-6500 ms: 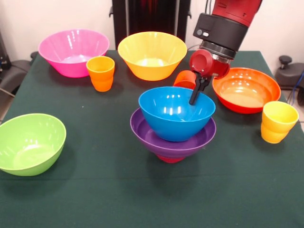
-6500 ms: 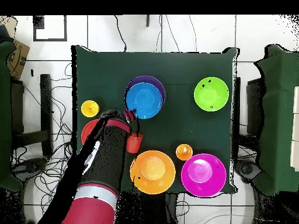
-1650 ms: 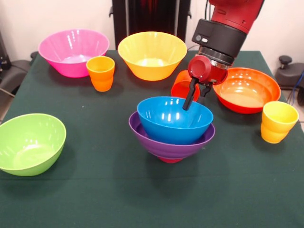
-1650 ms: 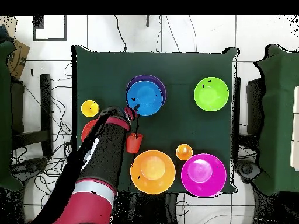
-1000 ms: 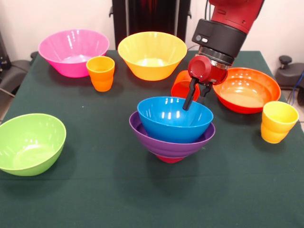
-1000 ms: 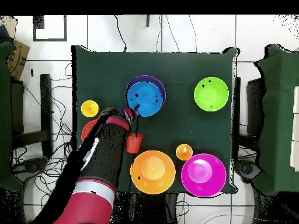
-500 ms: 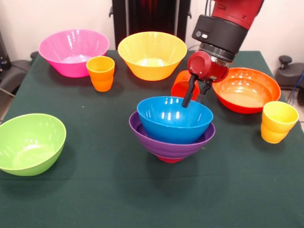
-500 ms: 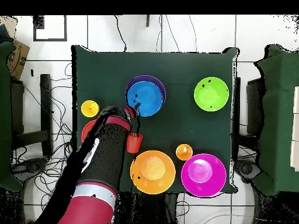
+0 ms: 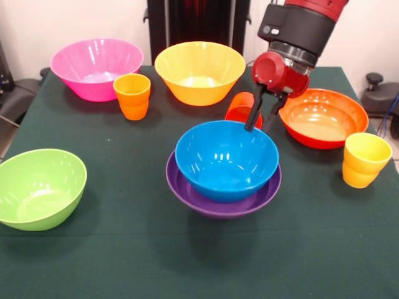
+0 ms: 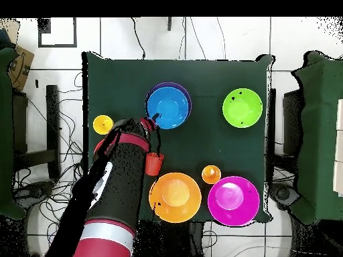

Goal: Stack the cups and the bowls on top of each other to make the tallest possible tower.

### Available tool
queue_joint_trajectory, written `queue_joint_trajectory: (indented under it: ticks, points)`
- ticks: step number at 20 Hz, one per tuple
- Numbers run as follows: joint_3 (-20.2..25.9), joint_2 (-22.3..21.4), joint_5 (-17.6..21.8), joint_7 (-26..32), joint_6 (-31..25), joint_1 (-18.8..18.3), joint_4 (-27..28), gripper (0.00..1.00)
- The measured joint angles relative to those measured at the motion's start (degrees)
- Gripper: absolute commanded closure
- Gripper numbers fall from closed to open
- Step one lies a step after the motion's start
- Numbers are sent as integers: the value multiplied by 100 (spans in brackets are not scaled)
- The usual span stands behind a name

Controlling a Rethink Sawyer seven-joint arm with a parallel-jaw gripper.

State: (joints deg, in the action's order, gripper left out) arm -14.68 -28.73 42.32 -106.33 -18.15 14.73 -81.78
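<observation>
My gripper (image 9: 262, 121) is open at the far rim of the blue bowl (image 9: 224, 159), one finger inside and one outside. The blue bowl sits nested in the purple bowl (image 9: 187, 194), and both look level. The small magenta-red bowl is hidden under them. In the overhead view the gripper (image 10: 154, 123) is at the edge of the blue bowl (image 10: 167, 107). The red-orange cup (image 9: 240, 107) lies just behind the gripper. The ribbed orange cup (image 9: 132, 95) and the ribbed yellow cup (image 9: 365, 159) stand apart.
The orange-red bowl (image 9: 324, 118) sits right of the gripper. The yellow bowl (image 9: 199, 71) and the pink bowl (image 9: 96, 65) stand at the far side. The green bowl (image 9: 37, 187) is at the near left. My arm (image 10: 117, 194) hides part of the table.
My gripper has let go of the blue bowl's rim and risen. The blue and purple bowls have settled down level, and the small red bowl under them no longer shows.
</observation>
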Motion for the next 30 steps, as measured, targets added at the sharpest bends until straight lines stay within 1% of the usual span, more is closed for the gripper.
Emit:
queue_joint_trajectory:
  ticks: [3, 9, 16, 24, 30]
  points:
    - [47, -126, -87, 0, -37, -39, -22, 0]
    - [115, -152, -190, 0, -236, -82, -35, 0]
    - [203, -135, -211, 0, -595, -157, -63, 0]
    - [404, -157, -237, 0, -997, -349, -205, 0]
    - [502, -207, -237, 0, -1037, -379, -306, 0]
